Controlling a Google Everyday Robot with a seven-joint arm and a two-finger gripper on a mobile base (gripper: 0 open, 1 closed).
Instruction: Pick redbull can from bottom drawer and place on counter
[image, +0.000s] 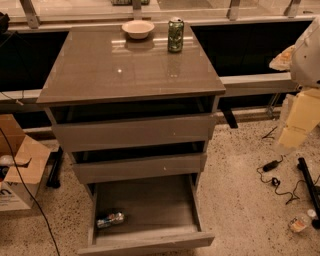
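Note:
The redbull can lies on its side in the front left corner of the bottom drawer, which is pulled open. The counter is the glossy grey-brown top of the cabinet. My arm comes in at the right edge of the camera view, white above and pale yellow below. The gripper hangs at its lower end, well to the right of the cabinet above the height of the counter, far from the can.
A green patterned can and a pale bowl stand at the back of the counter. The two upper drawers are slightly open. A cardboard box sits left on the floor. Cables and a charger lie right.

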